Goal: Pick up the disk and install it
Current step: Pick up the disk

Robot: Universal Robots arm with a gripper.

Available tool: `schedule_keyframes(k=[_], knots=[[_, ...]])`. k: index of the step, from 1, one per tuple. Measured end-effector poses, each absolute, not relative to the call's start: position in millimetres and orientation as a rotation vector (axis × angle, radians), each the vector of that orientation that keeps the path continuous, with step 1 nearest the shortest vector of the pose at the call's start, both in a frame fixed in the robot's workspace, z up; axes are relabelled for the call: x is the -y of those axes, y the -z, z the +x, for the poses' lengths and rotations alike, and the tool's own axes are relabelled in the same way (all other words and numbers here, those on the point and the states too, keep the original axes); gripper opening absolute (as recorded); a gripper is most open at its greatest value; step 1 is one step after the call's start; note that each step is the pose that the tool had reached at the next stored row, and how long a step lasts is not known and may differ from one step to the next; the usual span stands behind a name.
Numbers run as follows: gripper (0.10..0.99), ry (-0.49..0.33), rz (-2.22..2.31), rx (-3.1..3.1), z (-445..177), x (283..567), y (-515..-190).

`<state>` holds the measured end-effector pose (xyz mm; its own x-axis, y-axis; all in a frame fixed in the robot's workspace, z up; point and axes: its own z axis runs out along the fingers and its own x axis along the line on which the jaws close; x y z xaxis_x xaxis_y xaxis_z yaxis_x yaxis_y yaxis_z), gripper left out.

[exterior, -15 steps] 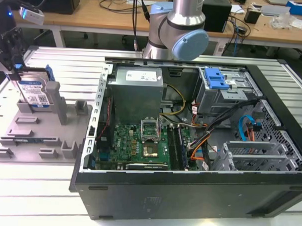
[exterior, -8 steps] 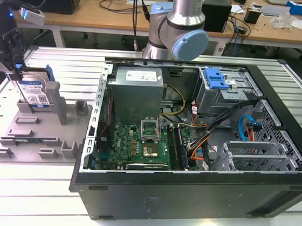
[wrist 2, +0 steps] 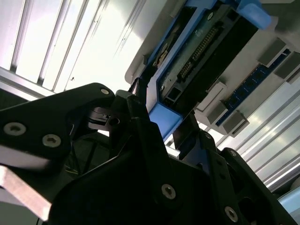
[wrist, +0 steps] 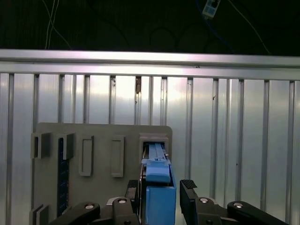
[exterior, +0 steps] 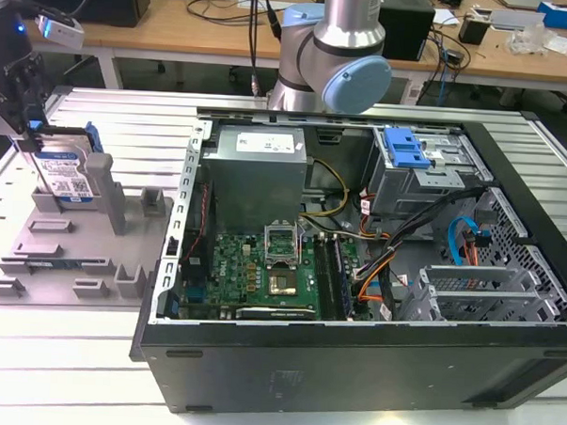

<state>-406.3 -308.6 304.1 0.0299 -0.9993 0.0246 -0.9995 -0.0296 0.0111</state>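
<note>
One table [exterior: 61, 353]: ribbed silver slats that run under everything.
Room: wooden benches [exterior: 179, 24] strewn with cables and boxes stand behind the table; the arm [exterior: 339, 55] rises at the table's far edge.
Fixture [exterior: 75, 250]: a grey plastic plate on the slats at the exterior view's left, just beside the case [exterior: 352, 366].
Case: black-walled and open on top, taking up the centre and the exterior view's right.
Disk [exterior: 67, 177]: stands on edge in a slot at the far end of the fixture, its label showing in the exterior view.
Gripper [exterior: 28, 135]: directly over the disk. In the first wrist view the fingers [wrist: 190, 197] stand on either side of the blue frame, set fairly wide, with a thin gap showing at one of them.
Edges: a tall grey post [exterior: 115, 200] stands near the disk, on the side toward the case; the case's wall is well apart from the disk.
Open room: in the first wrist view bare slats lie past the fixture up to the table's rail [wrist: 150, 58].
</note>
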Motion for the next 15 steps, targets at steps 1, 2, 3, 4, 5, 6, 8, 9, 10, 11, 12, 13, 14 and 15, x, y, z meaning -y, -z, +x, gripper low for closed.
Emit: schedule_keyframes(k=[1,2,3,4,5,6,8,9,10,11,12,13,14,15], knots=[[0.482,-0.015,2.236,2.171,-406.3,308.6,-304.1],[0.482,-0.015,2.236,2.171,-406.3,308.6,-304.1],[0.482,-0.016,2.236,2.171,-406.3,308.6,-303.9],[0.482,-0.015,2.236,2.171,-406.3,308.6,-303.6],[0.482,-0.016,2.236,2.171,-406.3,308.6,-303.5],[0.482,-0.015,2.236,2.171,-406.3,308.6,-303.3],[0.482,-0.016,2.236,2.171,-406.3,308.6,-303.0],[0.482,-0.016,2.236,2.171,-406.3,308.6,-302.7],[0.482,-0.016,2.236,2.171,-406.3,308.6,-302.5],[0.482,-0.016,2.236,2.170,-406.3,308.6,-302.3],[0.482,-0.016,2.236,2.170,-406.3,308.6,-302.2],[0.482,-0.016,2.236,2.170,-406.3,308.6,-302.1],[0.482,-0.016,2.236,2.170,-406.3,308.6,-302.0],[0.482,-0.016,2.236,2.170,-406.3,308.6,-301.8]])
